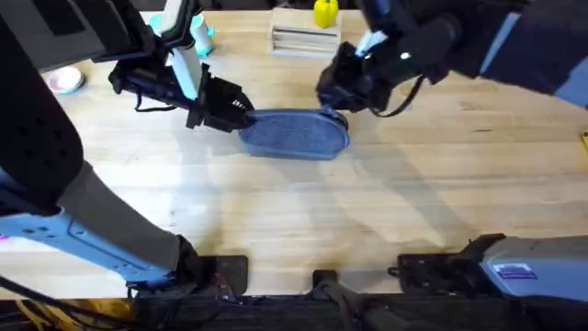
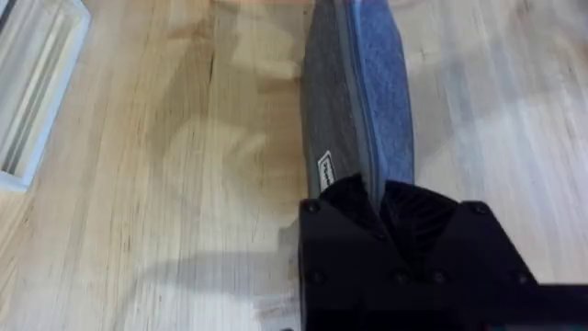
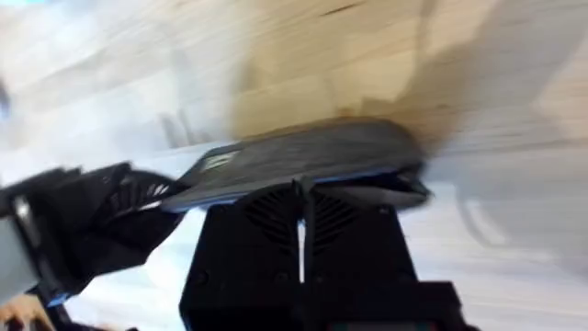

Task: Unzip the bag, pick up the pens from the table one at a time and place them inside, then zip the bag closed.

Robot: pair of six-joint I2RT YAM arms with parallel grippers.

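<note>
I've got both pincers clamped on the denim pouch (image 1: pixel 296 134), left pincer (image 1: pixel 241 117) and right pincer (image 1: pixel 333 103) at opposite ends; zip looks shut, probably the final stage.

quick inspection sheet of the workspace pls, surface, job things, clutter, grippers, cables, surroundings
surface: light wooden table, plank seams visible, bare in front of the bag.
job's things: blue-grey bag held up mid-table, zip running its length and looking closed along the stretch seen from the left wrist; pens: nothing seen.
clutter: slatted wooden tray with a yellow object at the far edge; pink-and-white round item far left.
grippers: left gripper shut on the bag's left end; right gripper shut at the bag's right end.
cables: black cable looping off the right arm.
surroundings: arm bases at the near edge.
</note>
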